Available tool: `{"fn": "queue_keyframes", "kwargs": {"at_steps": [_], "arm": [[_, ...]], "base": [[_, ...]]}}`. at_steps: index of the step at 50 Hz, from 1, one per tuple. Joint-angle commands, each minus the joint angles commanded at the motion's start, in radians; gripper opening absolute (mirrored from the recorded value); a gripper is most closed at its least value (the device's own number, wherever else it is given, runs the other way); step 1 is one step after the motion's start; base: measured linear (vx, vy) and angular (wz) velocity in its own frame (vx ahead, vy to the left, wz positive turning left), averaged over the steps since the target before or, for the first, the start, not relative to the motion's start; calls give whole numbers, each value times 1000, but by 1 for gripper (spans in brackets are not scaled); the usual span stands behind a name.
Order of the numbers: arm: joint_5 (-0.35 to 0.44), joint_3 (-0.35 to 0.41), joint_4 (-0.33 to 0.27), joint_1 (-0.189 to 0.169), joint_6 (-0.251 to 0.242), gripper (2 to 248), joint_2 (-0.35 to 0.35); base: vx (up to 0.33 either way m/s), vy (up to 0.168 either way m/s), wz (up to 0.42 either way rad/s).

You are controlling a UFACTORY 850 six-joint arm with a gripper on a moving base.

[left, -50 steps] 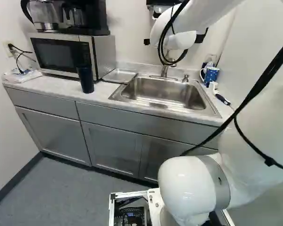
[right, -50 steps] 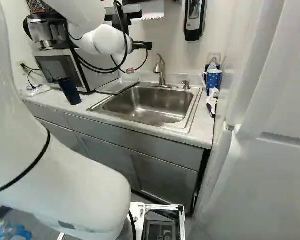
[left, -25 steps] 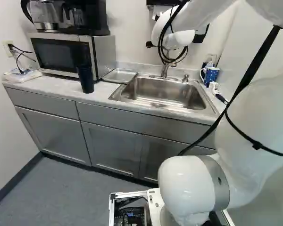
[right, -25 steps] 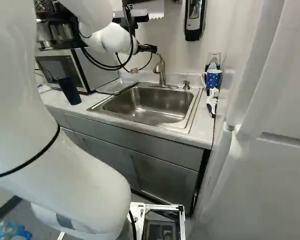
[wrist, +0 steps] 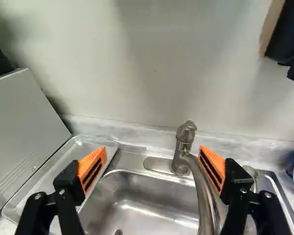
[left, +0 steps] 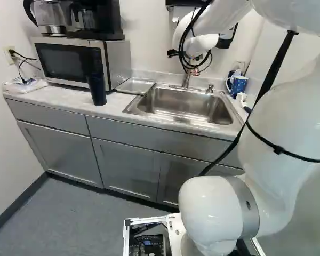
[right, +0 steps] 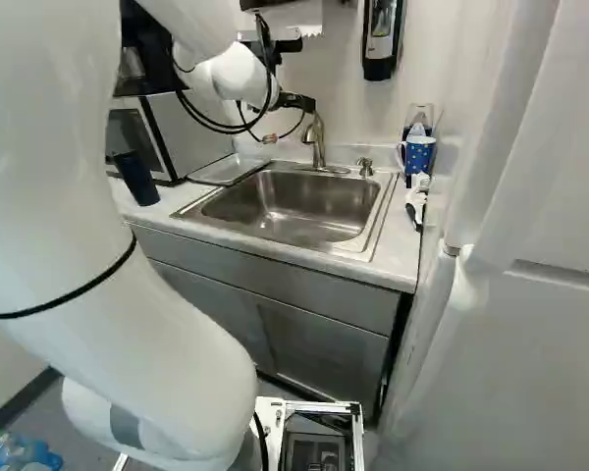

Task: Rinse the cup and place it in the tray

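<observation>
A black two-finger gripper [wrist: 153, 149] is hovering near the faucet [wrist: 179, 161], its fingers standing wide apart; a dark blue tumbler [left: 96, 89] is standing on the counter [left: 64, 96], near the metal tray [left: 134, 86]. Probably starting the water, it should be centring on the lever [wrist: 186, 131], nudging gently; the tumbler's inside is hiding from every view

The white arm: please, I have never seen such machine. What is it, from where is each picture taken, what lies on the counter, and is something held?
It is a robot arm on a moving base. Two pictures come from cameras on that base, behind the arm, left and right. The third looks from its wrist along the jaws, which stand open, holding nothing. On the counter are a microwave, a dark cup, a spotted mug and a tray beside the sink.
</observation>
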Motion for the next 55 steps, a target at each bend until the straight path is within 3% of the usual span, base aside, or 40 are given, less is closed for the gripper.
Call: {"fn": "queue_keyframes", "kwargs": {"at_steps": [19,35,55], "arm": [[-64,-86,8,-4,0,247,-84],[-67,-164,8,-1,0,247,-157],[18,-202,8,0,0,247,-192]], "base": [[0,0,0],[0,0,0],[0,0,0]]}}
